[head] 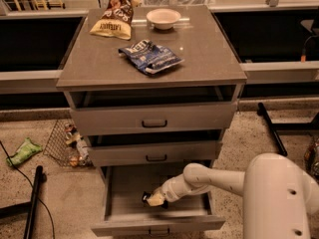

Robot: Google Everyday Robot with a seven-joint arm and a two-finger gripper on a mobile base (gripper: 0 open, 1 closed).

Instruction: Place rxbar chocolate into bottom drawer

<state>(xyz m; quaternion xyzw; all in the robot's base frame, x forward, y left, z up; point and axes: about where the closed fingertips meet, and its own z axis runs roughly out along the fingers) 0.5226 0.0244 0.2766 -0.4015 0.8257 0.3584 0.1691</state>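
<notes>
The bottom drawer (119,222) of the grey cabinet is pulled out, and its floor shows. My gripper (153,199) reaches in from the right, low over the middle of the drawer floor. It is shut on the rxbar chocolate (146,198), of which only a small dark end shows at the gripper's left tip. My white arm (214,179) crosses the drawer's right side and hides that part of the inside.
A blue-and-white snack bag (150,57), a yellow-and-brown chip bag (113,19) and a white bowl (163,18) lie on the cabinet top. The two upper drawers (153,117) are shut. A wire basket (67,143), green litter (23,151) and a black pole (34,203) are on the floor at left.
</notes>
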